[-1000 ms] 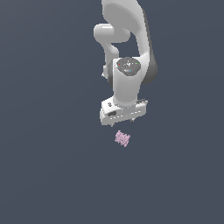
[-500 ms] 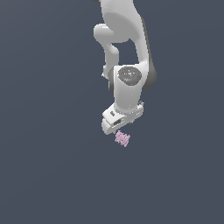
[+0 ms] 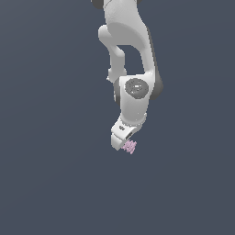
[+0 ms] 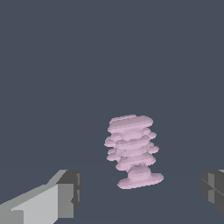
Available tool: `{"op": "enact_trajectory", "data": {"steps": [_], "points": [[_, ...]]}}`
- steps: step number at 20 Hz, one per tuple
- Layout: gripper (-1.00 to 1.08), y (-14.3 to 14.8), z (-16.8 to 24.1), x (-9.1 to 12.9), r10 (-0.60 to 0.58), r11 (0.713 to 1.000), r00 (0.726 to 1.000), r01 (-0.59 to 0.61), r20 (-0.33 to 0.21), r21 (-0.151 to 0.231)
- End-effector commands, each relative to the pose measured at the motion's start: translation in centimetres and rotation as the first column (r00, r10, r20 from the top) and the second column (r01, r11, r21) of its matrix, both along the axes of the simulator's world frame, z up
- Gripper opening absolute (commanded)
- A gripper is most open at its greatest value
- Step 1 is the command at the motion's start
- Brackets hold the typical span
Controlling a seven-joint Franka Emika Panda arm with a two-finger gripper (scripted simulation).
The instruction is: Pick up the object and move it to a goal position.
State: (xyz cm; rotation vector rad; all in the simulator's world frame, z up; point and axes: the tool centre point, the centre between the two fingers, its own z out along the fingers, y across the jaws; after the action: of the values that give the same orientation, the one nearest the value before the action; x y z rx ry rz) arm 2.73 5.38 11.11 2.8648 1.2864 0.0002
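The object [image 3: 130, 147] is a tiny pale pink ridged block lying on the dark grey floor. In the exterior view my white gripper [image 3: 123, 140] hangs right over it, its lower end touching or just above the block. In the wrist view the object [image 4: 132, 151] lies between and a little beyond the two dark grey fingertips [image 4: 70, 192]. The jaws stand wide apart on either side of it and do not touch it. The gripper [image 4: 142, 192] is open and empty.
The plain dark grey floor [image 3: 55, 174] fills both views. The white arm [image 3: 128, 55] reaches down from the top of the exterior view. No other objects or goal marker show.
The arm has lowered and the wrist has turned, bringing the gripper down onto the pink block. The block has not moved.
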Motion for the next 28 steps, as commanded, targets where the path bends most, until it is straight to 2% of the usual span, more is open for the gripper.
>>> {"op": "enact_trajectory", "data": {"steps": [1,11,18,28], "points": [[1.00,0.1,-0.4,0.2,0.057,0.998,0.998,-0.057,0.000,0.000],[1.00,0.2,-1.3,0.6,0.175,0.985,0.985,-0.175,-0.001,0.001],[1.00,0.1,-1.7,0.6,0.177,0.984,0.984,-0.177,-0.001,0.001],[1.00,0.2,-6.1,0.5,0.182,0.983,0.983,-0.182,-0.001,0.001]]}}
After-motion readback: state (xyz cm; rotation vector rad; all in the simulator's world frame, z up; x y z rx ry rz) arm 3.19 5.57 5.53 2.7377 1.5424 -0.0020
